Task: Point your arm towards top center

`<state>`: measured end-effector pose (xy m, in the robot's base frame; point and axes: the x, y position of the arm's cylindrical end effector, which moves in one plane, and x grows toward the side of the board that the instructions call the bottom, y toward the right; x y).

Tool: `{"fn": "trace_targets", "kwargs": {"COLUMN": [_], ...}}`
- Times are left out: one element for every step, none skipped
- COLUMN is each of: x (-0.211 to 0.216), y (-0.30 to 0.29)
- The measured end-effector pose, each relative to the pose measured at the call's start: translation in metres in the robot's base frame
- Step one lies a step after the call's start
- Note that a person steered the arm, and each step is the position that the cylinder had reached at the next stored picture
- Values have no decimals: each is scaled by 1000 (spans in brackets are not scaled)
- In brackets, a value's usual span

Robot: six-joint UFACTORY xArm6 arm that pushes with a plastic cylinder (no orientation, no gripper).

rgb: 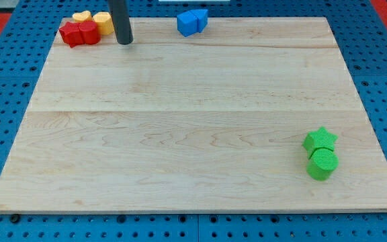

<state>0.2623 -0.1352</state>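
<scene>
My tip (pixel 124 42) rests on the wooden board (pixel 193 114) near the view's top left. It stands just right of a cluster of blocks: a red star-like block (pixel 72 33), a red block (pixel 89 33), a yellow heart-like block (pixel 81 17) and a yellow block (pixel 103 22). The tip is close to the yellow block; I cannot tell if they touch. Two blue blocks (pixel 192 21) sit together at the top centre, well to the right of the tip.
A green star block (pixel 320 140) and a green cylinder (pixel 323 163) sit together at the view's lower right. The board lies on a blue perforated surface (pixel 381 67).
</scene>
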Motion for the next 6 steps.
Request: {"fn": "trace_targets", "kwargs": {"x": [-19, -44, -70, -70, -70, -70], "y": [0, 0, 7, 13, 30, 45]}}
